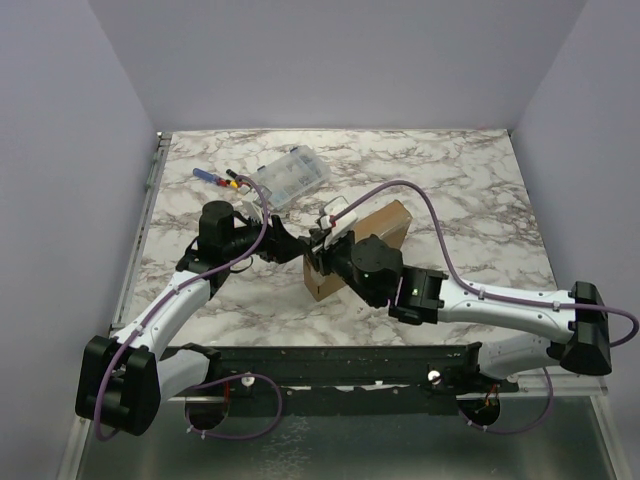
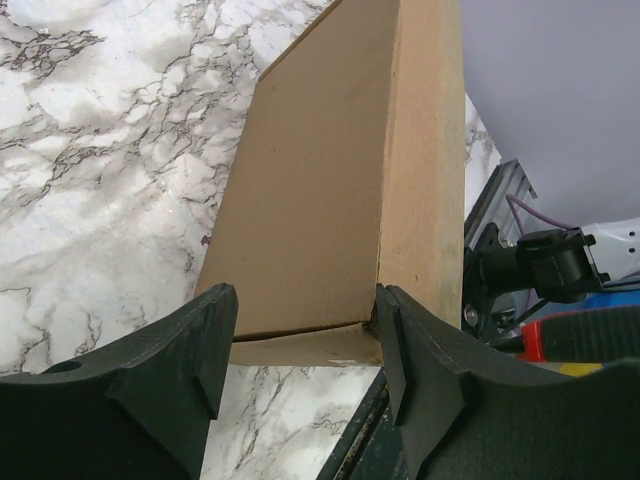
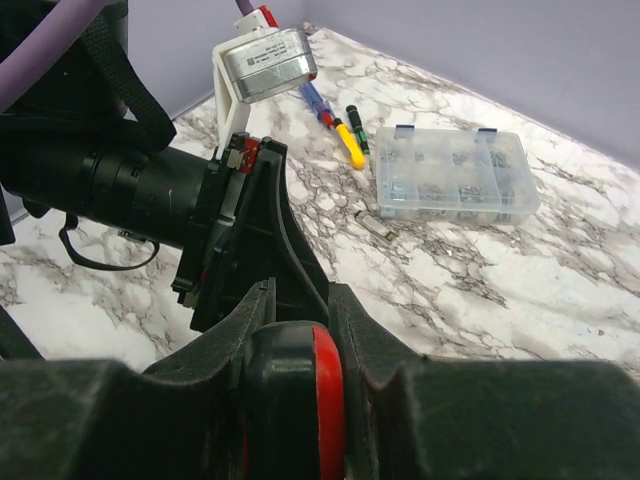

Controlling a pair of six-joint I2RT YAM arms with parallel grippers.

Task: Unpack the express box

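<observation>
The express box (image 1: pixel 385 228) is a brown cardboard mailer lying shut at the middle of the table. In the left wrist view the box (image 2: pixel 320 180) runs away from the camera, its near end between my fingers. My left gripper (image 1: pixel 295 245) (image 2: pixel 300 340) has one finger on each side of that end, both touching the cardboard. My right gripper (image 1: pixel 320 255) (image 3: pixel 300 300) is shut on a black and red tool (image 3: pixel 300 390) right above the same end of the box. The two grippers nearly touch.
A clear plastic compartment case (image 1: pixel 290 175) (image 3: pixel 455 175) lies at the back, with screwdrivers (image 1: pixel 215 177) (image 3: pixel 345 140) to its left. A small metal piece (image 3: pixel 378 228) lies on the marble near the case. Lilac walls close the table on three sides.
</observation>
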